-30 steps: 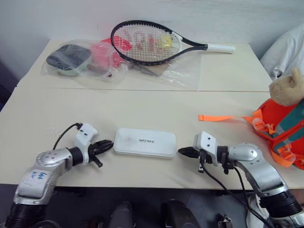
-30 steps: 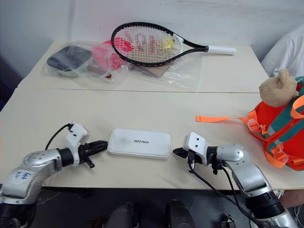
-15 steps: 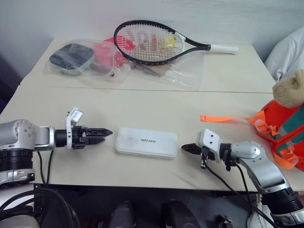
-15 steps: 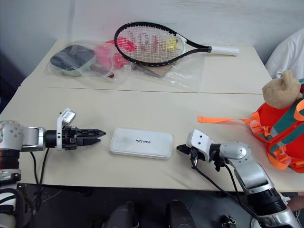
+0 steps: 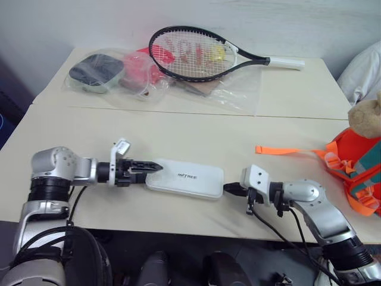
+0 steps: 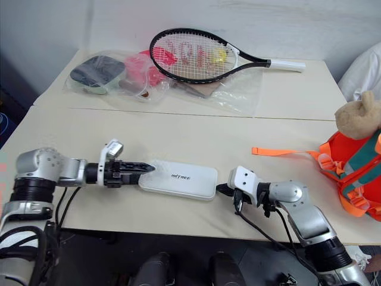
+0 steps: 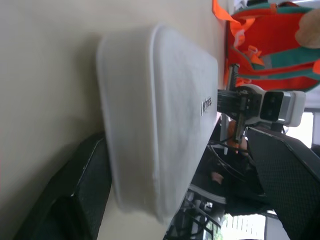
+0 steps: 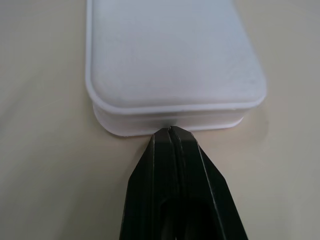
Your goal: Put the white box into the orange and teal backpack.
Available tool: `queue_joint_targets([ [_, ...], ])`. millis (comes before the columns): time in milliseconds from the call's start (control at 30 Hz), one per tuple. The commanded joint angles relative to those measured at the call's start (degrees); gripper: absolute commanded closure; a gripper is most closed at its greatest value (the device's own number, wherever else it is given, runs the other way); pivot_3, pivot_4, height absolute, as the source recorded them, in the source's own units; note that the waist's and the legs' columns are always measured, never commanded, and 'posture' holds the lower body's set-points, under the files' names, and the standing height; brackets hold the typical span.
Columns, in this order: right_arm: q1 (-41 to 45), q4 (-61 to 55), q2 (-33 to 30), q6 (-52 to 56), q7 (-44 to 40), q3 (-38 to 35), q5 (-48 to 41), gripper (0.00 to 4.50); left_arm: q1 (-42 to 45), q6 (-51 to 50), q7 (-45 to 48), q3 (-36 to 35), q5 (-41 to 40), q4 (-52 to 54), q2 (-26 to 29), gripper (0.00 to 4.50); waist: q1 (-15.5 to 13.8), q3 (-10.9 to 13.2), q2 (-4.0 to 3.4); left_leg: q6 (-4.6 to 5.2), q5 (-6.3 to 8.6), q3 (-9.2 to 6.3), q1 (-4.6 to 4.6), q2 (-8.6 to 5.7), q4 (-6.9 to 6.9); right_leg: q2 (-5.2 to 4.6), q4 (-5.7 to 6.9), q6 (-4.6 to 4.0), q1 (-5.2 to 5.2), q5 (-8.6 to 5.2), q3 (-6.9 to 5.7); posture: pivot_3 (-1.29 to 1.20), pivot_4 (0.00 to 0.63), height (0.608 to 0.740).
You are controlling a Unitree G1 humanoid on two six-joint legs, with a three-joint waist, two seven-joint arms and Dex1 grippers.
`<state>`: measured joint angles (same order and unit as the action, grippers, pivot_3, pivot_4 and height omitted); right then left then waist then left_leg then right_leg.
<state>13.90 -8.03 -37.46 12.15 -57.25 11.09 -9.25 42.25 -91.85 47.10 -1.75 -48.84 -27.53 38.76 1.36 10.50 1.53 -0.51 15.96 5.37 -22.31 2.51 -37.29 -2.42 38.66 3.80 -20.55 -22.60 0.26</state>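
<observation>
I have the white box (image 5: 185, 177) lying flat near the table's (image 5: 178, 128) front edge, a gripper at each end. My right gripper (image 8: 171, 131), clenched, butts its tip against one short end as a backstop, while my left gripper (image 5: 152, 169), spread wide, straddles the other. The orange and teal backpack (image 6: 357, 170) waits well apart on my right.

Box (image 5: 186, 178): white matt plastic, smooth. Table (image 5: 178, 131): beige, matt. Backpack (image 5: 357, 173): orange/teal cloth w/ plush toy (image 5: 366, 115). Bags (image 5: 137, 74): clear glossy plastic.
</observation>
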Motion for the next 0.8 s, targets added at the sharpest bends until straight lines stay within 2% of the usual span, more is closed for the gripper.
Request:
queue_joint_targets([
  [33, 1.71, 2.01, 0.37, -3.51, -1.18, 0.57, 0.72, 4.5, 0.86, -0.65, 0.82, 2.78, -4.31, 0.93, -0.1, 0.24, 0.23, 0.0, 0.0, 0.0, 0.0, 0.0, 0.0, 0.0, 0.0, 0.0, 0.0, 0.0, 0.0, 0.0, 0.0, 0.0, 0.15, 0.74],
  [67, 2.13, 2.83, 0.43, -4.13, -1.42, 0.64, 0.87, 4.5, 1.13, -0.65, 1.11, 3.39, -5.19, 0.87, 0.19, 0.24, 0.25, 0.0, 0.0, -0.01, 0.0, 0.0, 0.0, 0.01, 0.0, 0.01, 0.0, 0.0, 0.0, 0.0, 0.0, 0.0, 0.15, 0.74],
  [167, 3.12, 5.09, 0.34, -5.99, -2.05, 0.81, 1.47, 4.5, 1.93, -0.65, 1.61, 4.66, -7.8, 0.86, 1.11, 0.78, 0.29, 0.0, 0.0, -0.02, -0.01, 0.0, -0.01, 0.03, 0.0, 0.03, 0.0, 0.0, -0.03, 0.0, 0.0, 0.0, 0.15, 0.74],
  [433, 1.56, 6.77, -1.52, -8.65, -3.8, -0.05, 1.38, 4.5, 2.79, -0.65, -0.01, 3.9, -15.28, 3.37, 1.75, 3.08, 0.31, 0.01, 0.01, -0.04, -0.02, 0.0, -0.01, 0.04, 0.0, 0.04, -0.01, 0.0, -0.02, 0.0, 0.0, 0.0, 0.15, 0.74],
  [633, -5.22, 3.32, -4.26, -7.58, -2.98, -5.95, -2.52, 4.5, -1.38, -0.65, -3.45, 1.72, -22.4, 12.51, 1.92, 3.18, 0.13, 0.0, 0.01, 0.0, 0.0, -0.06, -0.03, 0.03, 0.0, 0.01, -0.11, 0.01, 0.05, 0.0, -0.02, 0.0, 0.15, 0.74],
  [700, -9.18, 0.82, -4.53, -7.58, -1.79, -10.13, -5.03, 4.5, -3.28, -0.65, -4.42, -1.95, -22.26, 16.31, 1.32, 3.18, 0.19, 0.01, 0.01, 0.01, 0.01, -0.07, -0.03, 0.03, 0.0, 0.01, -0.13, 0.01, 0.08, 0.0, -0.01, 0.0, 0.15, 0.74],
  [800, -17.05, -4.86, -2.95, -4.61, 2.04, -20.52, -12.13, 4.5, -8.95, 8.55, -2.4, -4.14, -17.58, 26.42, 2.81, 3.18, 0.18, 0.01, 0.0, -0.01, 0.0, -0.07, -0.04, 0.04, 0.02, 0.03, -0.12, 0.02, 0.06, -0.01, -0.01, 0.0, 0.15, 0.74],
])
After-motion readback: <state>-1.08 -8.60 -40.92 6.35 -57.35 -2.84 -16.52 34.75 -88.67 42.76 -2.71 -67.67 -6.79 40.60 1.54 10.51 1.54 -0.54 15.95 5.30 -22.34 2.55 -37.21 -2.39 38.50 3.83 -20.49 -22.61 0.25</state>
